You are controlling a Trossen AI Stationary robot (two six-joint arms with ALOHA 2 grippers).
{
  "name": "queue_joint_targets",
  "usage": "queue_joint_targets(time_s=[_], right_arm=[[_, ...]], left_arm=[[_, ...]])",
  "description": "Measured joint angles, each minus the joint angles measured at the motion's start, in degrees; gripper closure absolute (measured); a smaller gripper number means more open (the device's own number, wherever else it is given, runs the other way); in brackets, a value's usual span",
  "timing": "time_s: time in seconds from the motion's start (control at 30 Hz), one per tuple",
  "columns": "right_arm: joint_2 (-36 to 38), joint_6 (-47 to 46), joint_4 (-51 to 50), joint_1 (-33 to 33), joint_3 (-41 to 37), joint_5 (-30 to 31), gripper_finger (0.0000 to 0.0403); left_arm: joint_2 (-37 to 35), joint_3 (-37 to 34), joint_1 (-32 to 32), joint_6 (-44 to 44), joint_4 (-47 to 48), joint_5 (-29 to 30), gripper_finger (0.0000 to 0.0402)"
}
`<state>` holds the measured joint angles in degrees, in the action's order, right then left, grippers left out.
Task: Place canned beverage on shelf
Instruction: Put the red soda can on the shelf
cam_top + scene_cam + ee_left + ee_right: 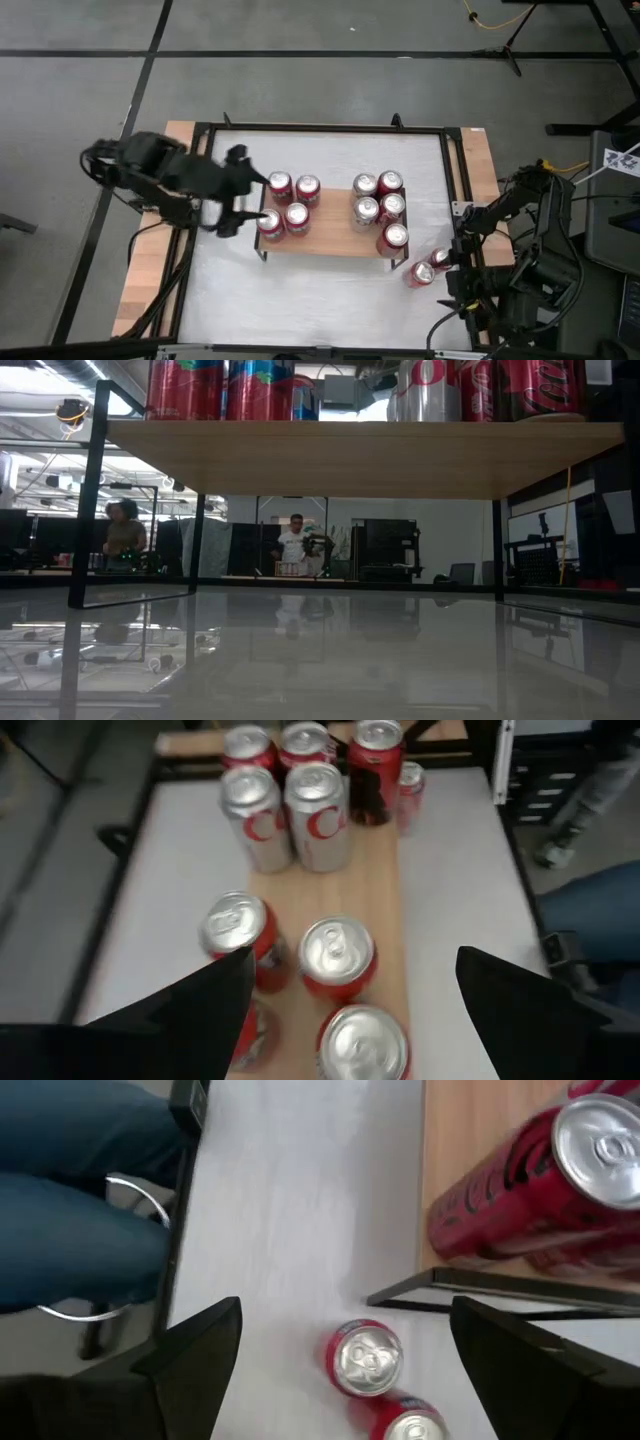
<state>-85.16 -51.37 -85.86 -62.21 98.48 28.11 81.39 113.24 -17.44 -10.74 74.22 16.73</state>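
Beside the shelf's [330,238] left-end cans [287,203], left gripper [236,192] (fingers apart, empty); right gripper [462,268] likewise open.

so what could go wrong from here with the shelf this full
The left gripper, open, hangs right by the left group of cans on the shelf; a sideways move could topple them. The cans on the right stand close together, one can near the front corner, so adding another could push it off. Two cans on the table are close together, so the open right gripper may bump one.
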Motion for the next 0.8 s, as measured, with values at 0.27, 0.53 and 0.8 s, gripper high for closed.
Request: queue_joint_targets(time_s=[0.27,0.53,0.8], right_arm=[[5.20,-8.16,-4.03,1.63,-0.24,1.82,0.0056],[12.28,-12.78,-4.12,1.46,-8.88,1.31,0.0056],[20.24,-17.20,-4.16,1.48,-21.20,-5.21,0.0056]], left_arm=[[-15.86,-24.35,-12.92,-5.23,-13.50,12.02,0.0066],[-30.01,-48.74,-17.30,-5.33,-34.01,13.13,0.0066],[-36.61,-61.25,-17.32,-5.22,-44.11,14.41,0.0066]])
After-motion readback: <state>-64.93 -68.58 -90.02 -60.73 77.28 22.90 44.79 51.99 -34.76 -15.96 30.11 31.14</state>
